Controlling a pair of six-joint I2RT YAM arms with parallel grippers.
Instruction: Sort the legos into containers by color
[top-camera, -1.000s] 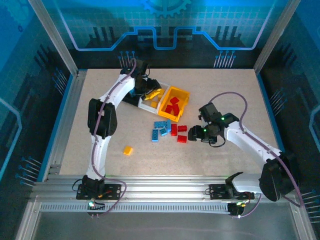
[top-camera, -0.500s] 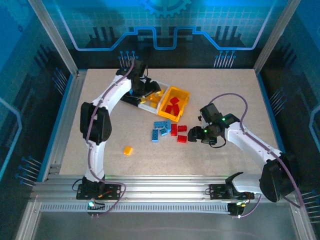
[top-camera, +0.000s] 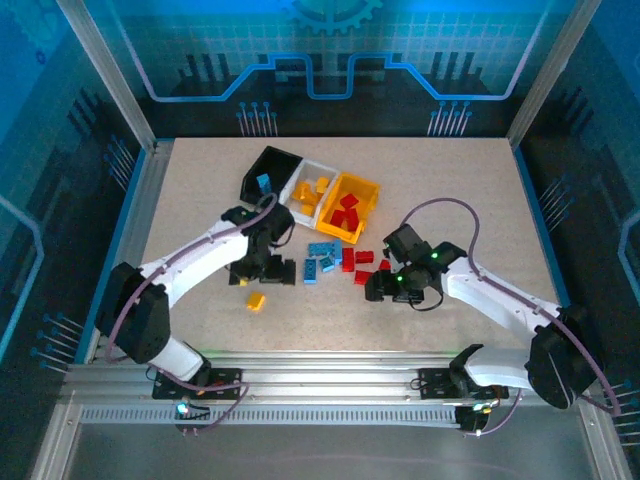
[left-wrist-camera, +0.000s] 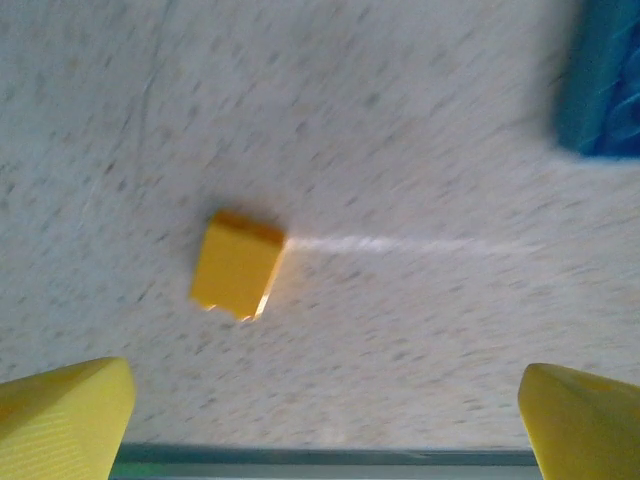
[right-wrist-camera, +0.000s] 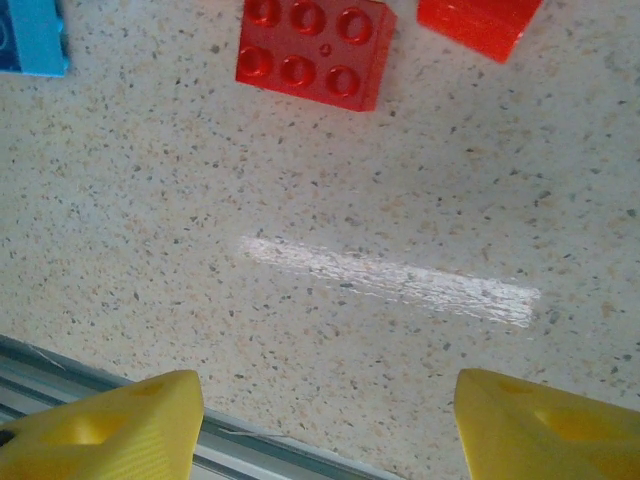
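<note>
**Lego sorting table: both grippers spread, nothing held**

1. Left gripper (left-wrist-camera: 320, 425): yellow fingertips (left-wrist-camera: 62, 420) set wide apart and empty, hanging over the speckled beige tabletop (top-camera: 450, 180). In the left wrist view a small yellow-orange plastic brick (left-wrist-camera: 235, 265) lies alone ahead of them, touching neither finger. A blurred light blue edge (left-wrist-camera: 605, 80) shows at the upper right corner.

2. Right gripper (right-wrist-camera: 325, 425): fingers likewise spread, grasping nothing. Beyond them lies a red six-stud brick (right-wrist-camera: 313, 50), studs up, with a second red brick (right-wrist-camera: 478, 22) just beside it and a light blue corner piece (right-wrist-camera: 32, 38) off to the left.

3. Containers: a joined row of three open plastic bins.
   - The black bin (top-camera: 275, 160) holds one light blue brick (top-camera: 263, 182).
   - The white bin (top-camera: 320, 168) holds several yellow-orange bricks (top-camera: 308, 192).
   - The yellow-orange bin (top-camera: 365, 183) holds sorted red bricks (top-camera: 345, 215).

4. Loose stock: a cluster of light blue bricks (top-camera: 322, 260) lies on the near side of the yellow-orange bin, between the two grippers. Loose red bricks (top-camera: 363, 262) lie just beside that cluster, next to the right gripper.
</note>
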